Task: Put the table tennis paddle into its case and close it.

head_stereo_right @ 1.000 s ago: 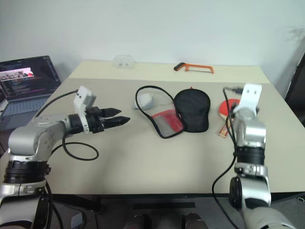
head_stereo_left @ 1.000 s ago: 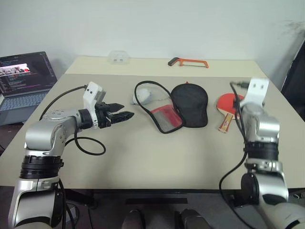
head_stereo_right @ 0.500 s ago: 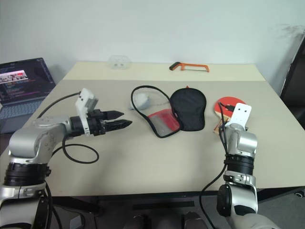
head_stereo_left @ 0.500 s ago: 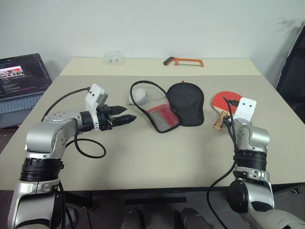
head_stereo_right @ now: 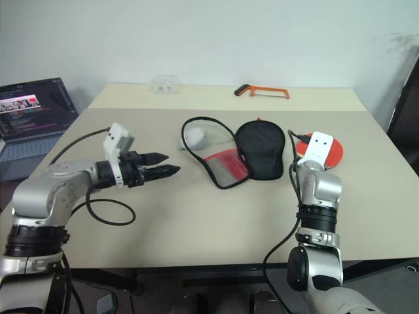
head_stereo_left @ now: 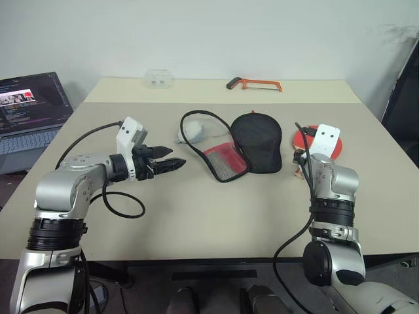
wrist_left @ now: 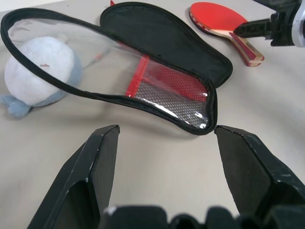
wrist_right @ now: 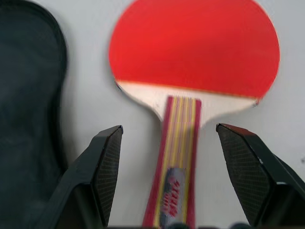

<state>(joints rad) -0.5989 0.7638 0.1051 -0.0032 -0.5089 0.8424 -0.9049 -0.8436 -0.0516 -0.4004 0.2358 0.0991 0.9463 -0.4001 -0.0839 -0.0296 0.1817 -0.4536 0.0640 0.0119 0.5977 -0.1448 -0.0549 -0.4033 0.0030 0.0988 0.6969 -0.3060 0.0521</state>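
The table tennis paddle (wrist_right: 195, 52) lies flat at the table's right, red face up, handle toward me. My right gripper (wrist_right: 169, 128) is open just above it, one finger on either side of the handle and neither touching. In the eye views the right wrist covers most of the paddle (head_stereo_right: 334, 152). The case (head_stereo_left: 258, 142) lies unzipped mid-table, with its black half to the right and its red mesh half (head_stereo_left: 226, 162) to the left. My left gripper (head_stereo_left: 177, 159) hovers left of the case, open and empty, pointing at its zip edge (wrist_left: 200, 129).
A white-and-blue soft toy (head_stereo_left: 193, 133) sits under the case's clear flap. An orange hacksaw (head_stereo_left: 255, 84) and a clear plastic box (head_stereo_left: 159, 78) lie at the table's far edge. A laptop (head_stereo_left: 29, 108) stands off the table's left side.
My right gripper has shifted left, in over the paddle's handle. The head view has shifted as well. The left gripper, case and paddle stay where they were.
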